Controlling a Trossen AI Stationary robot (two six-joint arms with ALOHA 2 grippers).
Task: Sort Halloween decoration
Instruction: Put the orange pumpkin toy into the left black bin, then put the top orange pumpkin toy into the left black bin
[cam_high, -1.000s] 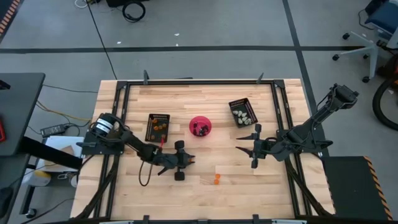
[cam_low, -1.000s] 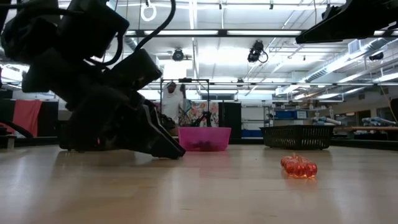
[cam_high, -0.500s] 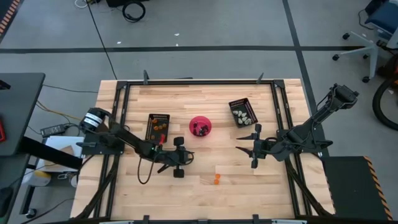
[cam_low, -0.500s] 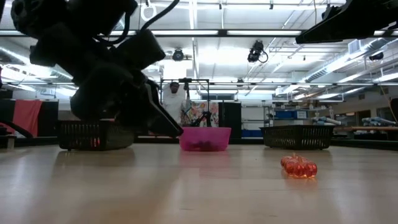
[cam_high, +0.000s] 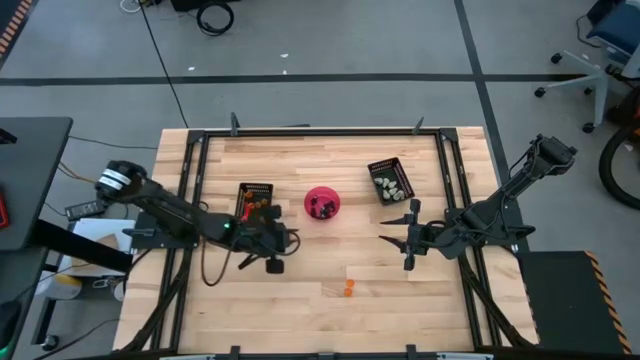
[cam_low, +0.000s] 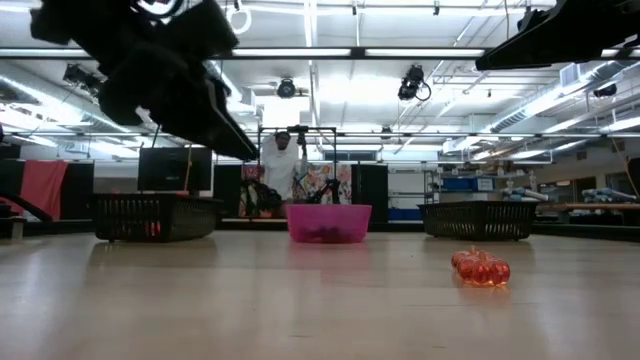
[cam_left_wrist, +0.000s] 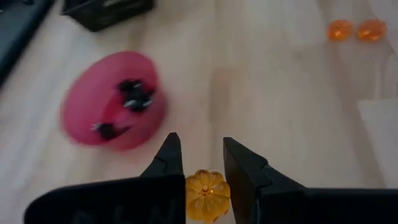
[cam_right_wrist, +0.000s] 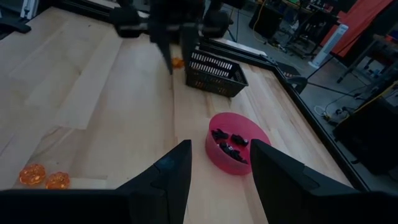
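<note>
From above, my left pincer (cam_high: 283, 240) hangs just below the left black tray (cam_high: 254, 204), where orange pieces already lie. The pink bowl (cam_high: 322, 203) holds black bits, and the right tray (cam_high: 390, 180) holds whitish ones. Two orange pumpkins (cam_high: 348, 289) lie loose on the table (cam_high: 330, 320), unsorted. My right pincer (cam_high: 407, 238) waits with its fingers apart and nothing in them.

At table height, those pumpkins (cam_low: 481, 268) sit in front of the bowl (cam_low: 329, 222).

Through my left wrist camera, my fingers (cam_left_wrist: 169, 158) pinch an orange pumpkin (cam_left_wrist: 207, 195), so I judge three are left to drop.

My right wrist camera shows the bowl (cam_right_wrist: 238, 148) and the loose pair (cam_right_wrist: 45, 177).
</note>
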